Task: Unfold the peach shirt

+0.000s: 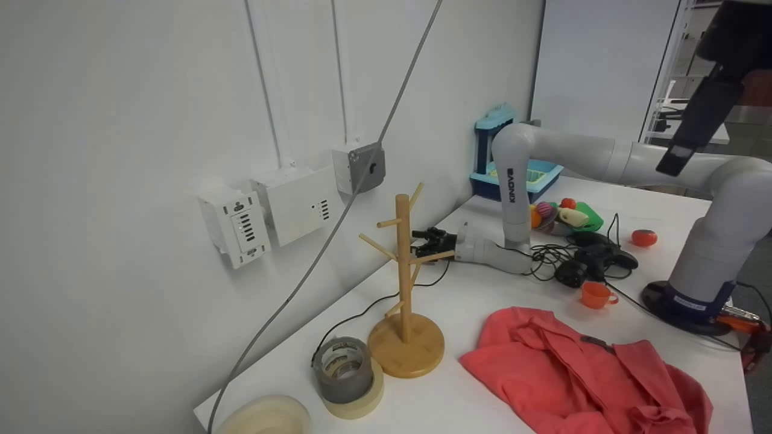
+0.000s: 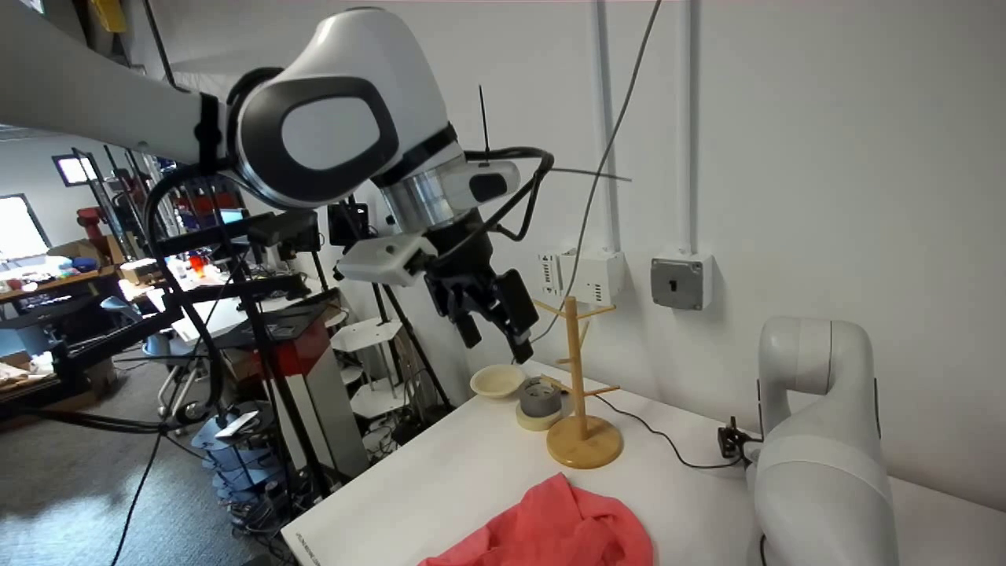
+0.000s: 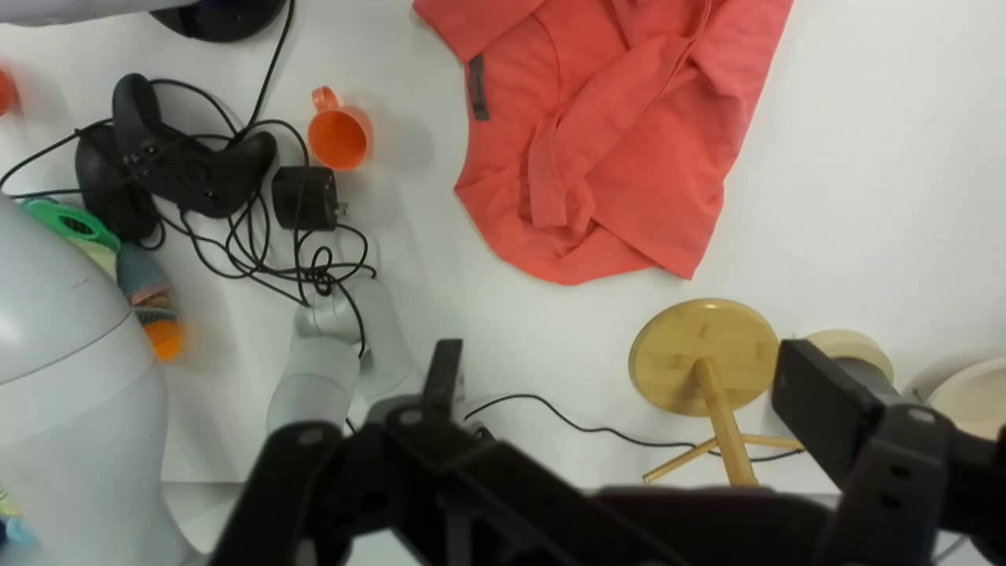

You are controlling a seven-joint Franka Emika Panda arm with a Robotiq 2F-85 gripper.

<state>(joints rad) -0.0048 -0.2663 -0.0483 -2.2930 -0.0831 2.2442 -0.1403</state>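
Gripper [image 3: 625, 379] aloft, jaws well apart | peach shirt [image 3: 613, 149] rumpled on white table [image 1: 446, 401], near wooden mug tree [image 1: 404, 283] | pale wall [image 1: 120, 150] behind, mounted boxes [image 1: 295, 208] | in an exterior view alone: red-topped cabinet [image 2: 332, 397], cluttered wooden bench [image 2: 47, 289] beyond

In both exterior views we look slantwise down across the table [image 1: 470, 307] toward the white wall [image 2: 825, 196], sharing the mug tree [image 1: 404, 283] and peach shirt [image 1: 567, 374] with our wrist view, which faces steeply down from close beside the gripper [image 3: 619, 362].
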